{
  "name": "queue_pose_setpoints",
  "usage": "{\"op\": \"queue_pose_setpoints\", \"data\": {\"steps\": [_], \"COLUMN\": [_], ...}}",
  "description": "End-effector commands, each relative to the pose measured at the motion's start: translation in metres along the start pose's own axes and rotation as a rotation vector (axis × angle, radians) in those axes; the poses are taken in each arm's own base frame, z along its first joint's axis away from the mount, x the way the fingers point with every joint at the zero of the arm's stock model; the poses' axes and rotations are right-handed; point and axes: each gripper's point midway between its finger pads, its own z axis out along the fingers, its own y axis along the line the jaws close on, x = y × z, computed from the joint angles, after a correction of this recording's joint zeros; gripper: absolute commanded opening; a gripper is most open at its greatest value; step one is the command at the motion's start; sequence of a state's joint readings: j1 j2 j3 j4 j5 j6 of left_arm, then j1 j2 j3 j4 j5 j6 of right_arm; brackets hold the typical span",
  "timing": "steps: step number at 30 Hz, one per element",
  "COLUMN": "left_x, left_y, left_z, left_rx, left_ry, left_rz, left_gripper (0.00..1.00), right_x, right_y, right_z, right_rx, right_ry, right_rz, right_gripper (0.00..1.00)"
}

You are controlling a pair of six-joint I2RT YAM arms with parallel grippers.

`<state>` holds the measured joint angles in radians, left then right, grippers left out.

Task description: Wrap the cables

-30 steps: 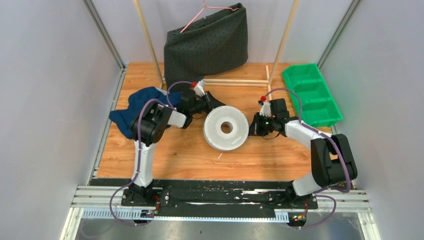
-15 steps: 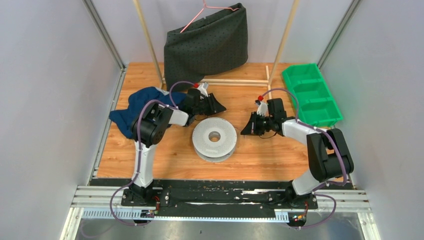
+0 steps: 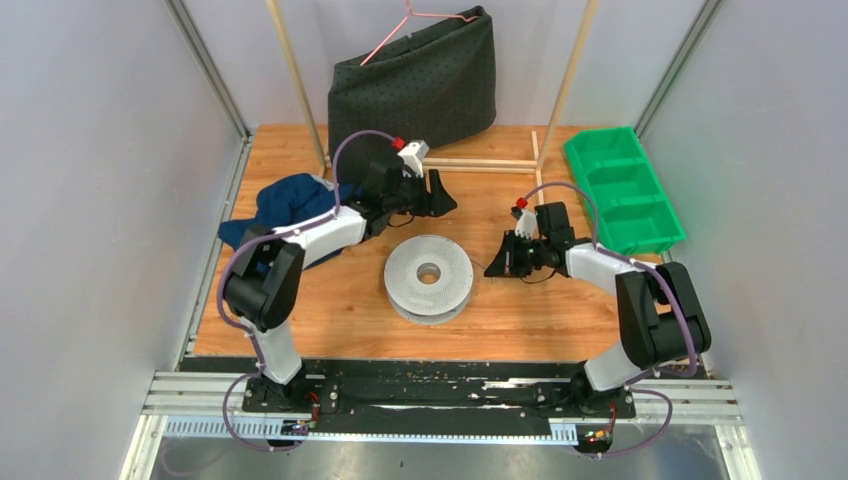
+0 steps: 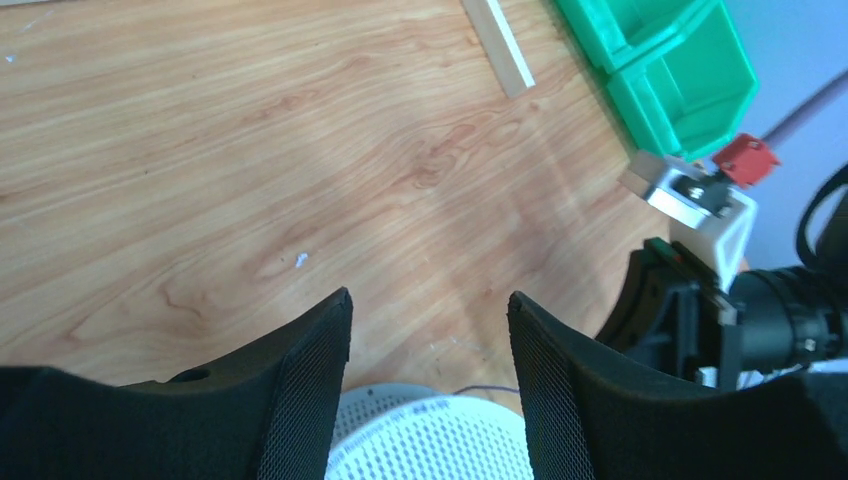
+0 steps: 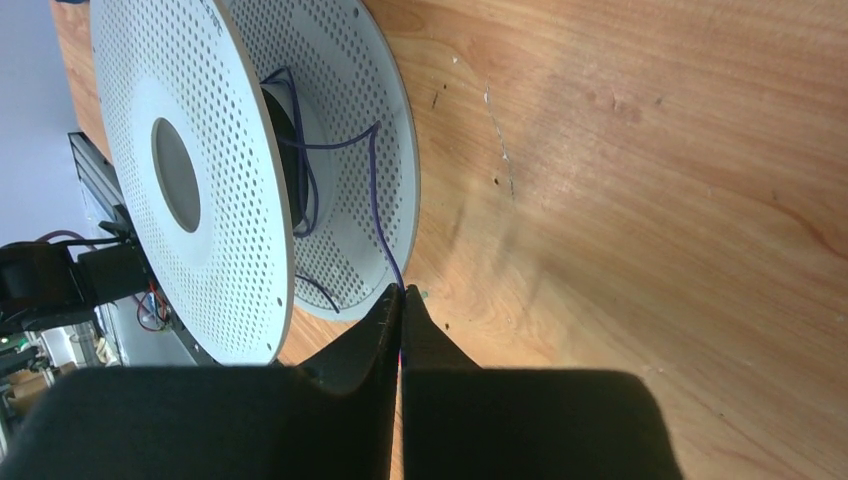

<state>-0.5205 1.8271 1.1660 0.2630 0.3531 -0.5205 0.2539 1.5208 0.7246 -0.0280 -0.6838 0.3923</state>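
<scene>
The grey-white perforated spool (image 3: 430, 277) lies flat on the wooden table between the arms. The thin dark cable (image 5: 375, 190) runs in loose loops from the spool's core (image 5: 190, 180) out over its rim to my right gripper (image 5: 402, 290). That gripper is shut on the cable just right of the spool (image 3: 492, 268). My left gripper (image 3: 440, 195) is open and empty, held above the table behind the spool. In the left wrist view the spool's edge (image 4: 430, 440) and a short bit of cable (image 4: 490, 389) show below the open jaws (image 4: 428, 310).
A green divided bin (image 3: 620, 190) stands at the back right. A blue cloth (image 3: 290, 200) lies at the left. A dark fabric on a pink hanger (image 3: 415, 85) hangs from a wooden frame (image 3: 480, 163) at the back.
The spool went from tilted between both grippers to flat on the table, a little nearer and left. My left gripper let go and moved up. The right gripper barely moved.
</scene>
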Motion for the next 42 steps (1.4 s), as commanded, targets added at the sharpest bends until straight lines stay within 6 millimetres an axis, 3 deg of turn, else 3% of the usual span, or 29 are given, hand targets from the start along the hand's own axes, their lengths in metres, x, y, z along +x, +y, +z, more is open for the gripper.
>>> {"op": "queue_pose_setpoints", "data": {"steps": [1, 4, 9, 14, 18, 28, 35, 42], "left_x": [0.008, 0.016, 0.031, 0.061, 0.083, 0.111, 0.118, 0.12], "left_y": [-0.017, -0.021, -0.008, 0.013, 0.018, 0.016, 0.002, -0.01], "left_z": [-0.032, -0.063, -0.124, -0.158, -0.163, -0.162, -0.158, -0.147], "left_rx": [-0.058, -0.121, -0.245, -0.336, -0.329, -0.278, -0.211, -0.164], "left_ry": [0.087, 0.131, 0.101, 0.116, 0.126, 0.19, 0.188, 0.127], "left_rz": [0.105, 0.113, 0.129, 0.129, 0.074, 0.013, -0.087, -0.202], "left_gripper": [0.61, 0.61, 0.64, 0.7, 0.69, 0.67, 0.65, 0.64], "right_x": [0.014, 0.015, 0.025, 0.036, 0.049, 0.055, 0.059, 0.049], "right_y": [0.0, 0.001, 0.005, 0.007, 0.01, 0.033, 0.048, 0.045], "right_z": [-0.004, -0.006, -0.01, -0.014, -0.012, 0.008, 0.025, 0.038], "right_rx": [0.014, 0.023, 0.048, 0.105, 0.151, 0.22, 0.197, 0.193], "right_ry": [0.014, 0.015, 0.061, 0.109, 0.173, 0.222, 0.234, 0.232], "right_rz": [-0.007, 0.022, 0.163, 0.302, 0.435, 0.624, 0.683, 0.688], "right_gripper": [0.01, 0.01, 0.01, 0.01, 0.01, 0.01, 0.01, 0.01]}}
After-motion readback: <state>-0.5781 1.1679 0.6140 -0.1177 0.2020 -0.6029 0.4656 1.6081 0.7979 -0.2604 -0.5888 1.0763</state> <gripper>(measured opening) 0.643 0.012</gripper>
